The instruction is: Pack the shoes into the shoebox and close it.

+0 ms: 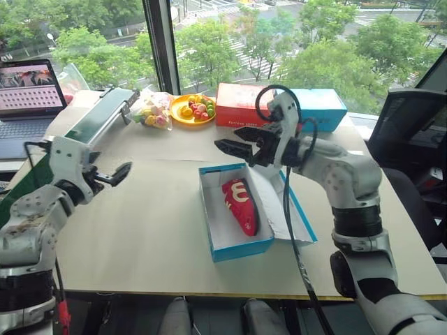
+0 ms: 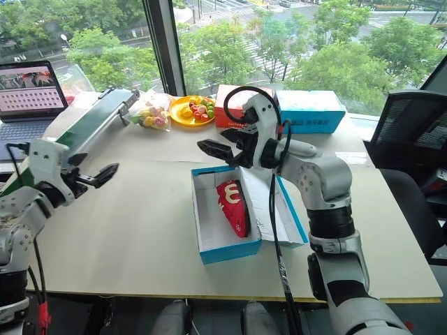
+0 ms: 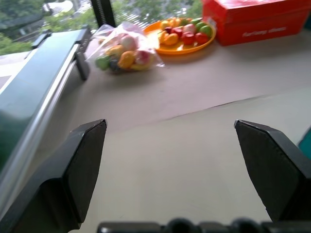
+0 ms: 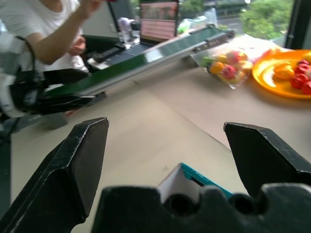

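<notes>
The blue shoebox (image 1: 234, 248) is sitting open near the middle of the table (image 1: 140, 237), its white-lined lid (image 1: 297, 216) lying flat at the 3 o'clock side of the box. One red sneaker (image 1: 241, 204) with a cream M-shaped logo is lying inside the box, along its 3 o'clock wall, toe pointing toward 5 o'clock. The right gripper (image 1: 225, 148) is hanging above the far end of the shoebox, at 12 o'clock from the sneaker, pointing toward 9 o'clock; its jaws are standing spread wide and are grasping nothing. The left gripper (image 1: 120, 172) is hovering over bare table at 9 o'clock from the box, well apart from it, jaws likewise released and empty. At the far edge of the table, at 12 o'clock, a red cardboard box (image 1: 241, 105) and a paler blue box (image 1: 321, 108) are standing side by side, touching. Just beside the red box, at its 9 o'clock, a yellow plate (image 1: 192, 110) is carrying mixed fruit, and a clear bag of fruit (image 1: 152, 112) is lying next to the plate. A long green panel (image 1: 98, 118) is running from 11 o'clock toward 8 o'clock. A laptop (image 1: 28, 94) is sitting open at 10 o'clock. In the right wrist view a person's arm (image 4: 56, 39) is showing beyond the panel.
</notes>
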